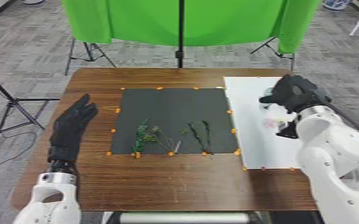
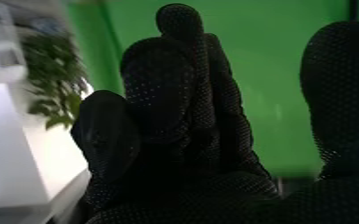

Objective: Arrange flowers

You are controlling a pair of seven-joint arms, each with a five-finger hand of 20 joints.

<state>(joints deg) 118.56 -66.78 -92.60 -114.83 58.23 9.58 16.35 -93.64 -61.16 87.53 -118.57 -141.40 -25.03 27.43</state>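
1. Your right hand [image 1: 295, 94] is over the far part of the white sheet [image 1: 262, 150], on the right side of the brown wooden table [image 1: 158, 185].
2. In the right wrist view, that hand's fingers [image 2: 158, 75] are raised and partly curled, with the thumb well apart; you have nothing gripped in the gap between them.
3. Just beside this hand, on the white sheet, you have a pale pinkish object [image 1: 273, 122], partly covered and too blurred to identify.
4. Your left hand [image 1: 75, 120] is above the table's left side, fingers extended and pointing forward, holding nothing.
5. Your cut stems lie on the dark mat [image 1: 158, 107], towards its near edge: a leafy green stem [image 1: 141, 136] on the left, a branching sprig [image 1: 156, 131] beside it, and thin dark-green stems [image 1: 206, 136] to the right.
6. Orange markers [image 1: 233, 131] dot the mat's edges; beyond the table you see a green backdrop [image 1: 140, 20].
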